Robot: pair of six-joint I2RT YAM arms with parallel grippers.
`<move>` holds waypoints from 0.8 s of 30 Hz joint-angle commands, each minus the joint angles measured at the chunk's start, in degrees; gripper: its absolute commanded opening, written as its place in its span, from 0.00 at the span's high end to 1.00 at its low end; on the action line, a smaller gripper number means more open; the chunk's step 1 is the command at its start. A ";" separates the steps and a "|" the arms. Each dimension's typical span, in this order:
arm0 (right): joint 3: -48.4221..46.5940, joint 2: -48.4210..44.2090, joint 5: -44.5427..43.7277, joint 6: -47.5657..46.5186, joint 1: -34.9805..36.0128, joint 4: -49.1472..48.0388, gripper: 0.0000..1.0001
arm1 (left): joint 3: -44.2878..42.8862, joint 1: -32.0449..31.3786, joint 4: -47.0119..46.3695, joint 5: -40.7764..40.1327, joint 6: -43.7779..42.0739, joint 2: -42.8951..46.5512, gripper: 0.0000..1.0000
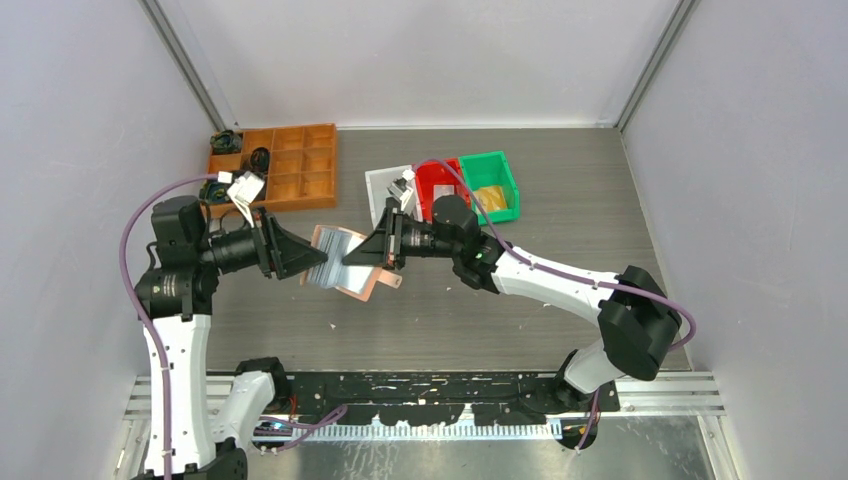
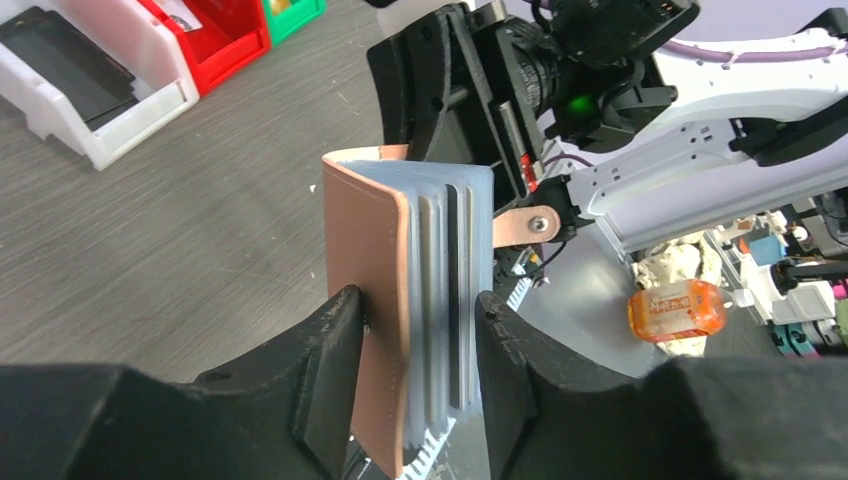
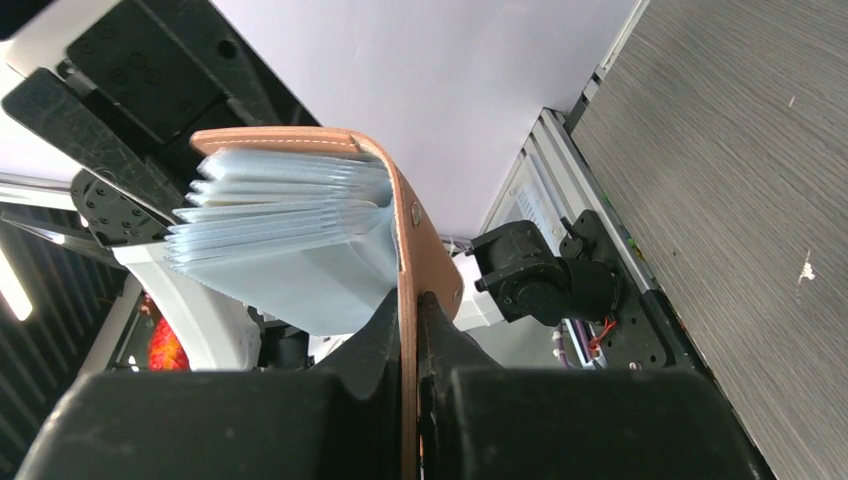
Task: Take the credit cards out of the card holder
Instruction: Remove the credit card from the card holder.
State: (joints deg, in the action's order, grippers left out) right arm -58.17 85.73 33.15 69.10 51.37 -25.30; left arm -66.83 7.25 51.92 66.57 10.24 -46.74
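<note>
Grey wood-grain tabletop (image 1: pixel 300 330), enclosed by pale walls, is lying beneath one card holder (image 1: pixel 338 262), which is hanging above the table's centre between two grippers. The left gripper (image 1: pixel 312 262) is coming at it from the left and clamping one pink cover together with the fanned grey pockets, its two fingers (image 2: pixel 330 350) pressing on either side of that stack. The right gripper (image 1: pixel 362 255) is pinching the opposite pink cover from the right, its jaws nearly meeting on the thin flap. The holder is standing open, with one snap tab (image 2: pixel 525 225) sticking out. The credit cards are not showing apart from the grey pockets, so their number cannot be told. Three bins are sitting side by side behind and slightly right of the holder: one white bin (image 1: pixel 385 190), one red bin (image 1: pixel 440 185) and one green bin (image 1: pixel 492 185). One wooden compartment tray (image 1: pixel 290 165) is sitting at far left.
</note>
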 commanded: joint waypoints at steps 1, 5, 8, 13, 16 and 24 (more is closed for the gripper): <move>-2.55 -4.05 0.70 2.58 -0.18 -9.28 0.99 | 1.41 -0.11 -2.09 -3.66 0.12 1.82 0.52; -2.59 -3.82 1.11 3.61 -0.16 -10.90 0.99 | 2.22 -0.04 -1.44 -3.60 -0.97 2.31 0.53; -2.52 -3.82 1.36 4.14 -0.14 -12.00 0.99 | 2.13 -0.09 -0.87 -4.30 -1.76 2.12 0.54; -2.30 -3.69 1.87 6.01 -0.16 -15.51 0.99 | 2.41 -0.04 -1.18 -5.19 -1.96 1.82 0.56; -2.14 -3.40 2.32 7.61 -0.09 -18.63 0.99 | 3.07 0.00 -1.38 -5.51 -1.68 1.65 0.55; -1.51 -1.31 3.89 13.58 0.56 -30.36 0.99 | 3.20 -0.05 -3.22 -4.29 0.67 1.25 0.54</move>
State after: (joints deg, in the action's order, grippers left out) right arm -56.55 86.26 35.09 75.96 51.20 -33.85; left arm -64.69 7.25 49.45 63.33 10.61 -44.88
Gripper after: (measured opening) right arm 0.113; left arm 0.468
